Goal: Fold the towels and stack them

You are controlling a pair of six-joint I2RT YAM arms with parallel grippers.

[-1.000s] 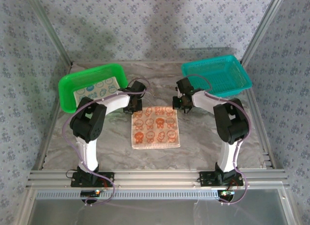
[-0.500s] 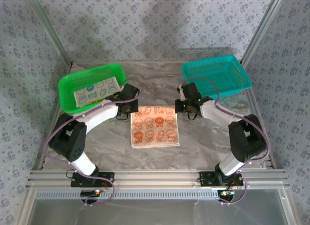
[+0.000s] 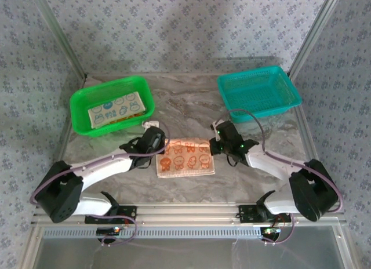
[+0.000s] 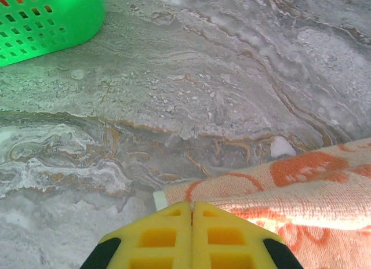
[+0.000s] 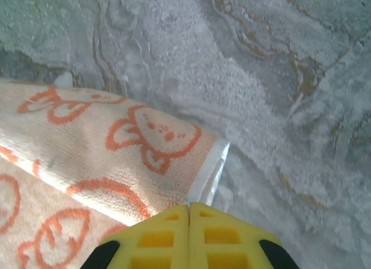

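The peach towel [image 3: 186, 159] lies in the middle of the table [image 3: 185, 104], soft terry printed with orange cartoon faces. Its far edge is lifted and curled toward the near side. A pale towel [image 3: 115, 109] with round printed faces sits flat in the green basket [image 3: 81, 112] at far left.

From above, the left end effector [image 3: 159, 146] is at the peach towel's far left corner and the right end effector [image 3: 215, 146] is at its far right corner. Both arms stretch low over the table. The left wrist view shows yellow fingers [image 4: 168, 228] pressed together on that corner. The right wrist view shows its yellow fingers [image 5: 214, 228] likewise clamped on a white-hemmed corner.

The teal basket [image 3: 259, 90] stands far right. The table is grey marble veined with rust, and floral-papered walls [image 3: 174, 25] surround it.
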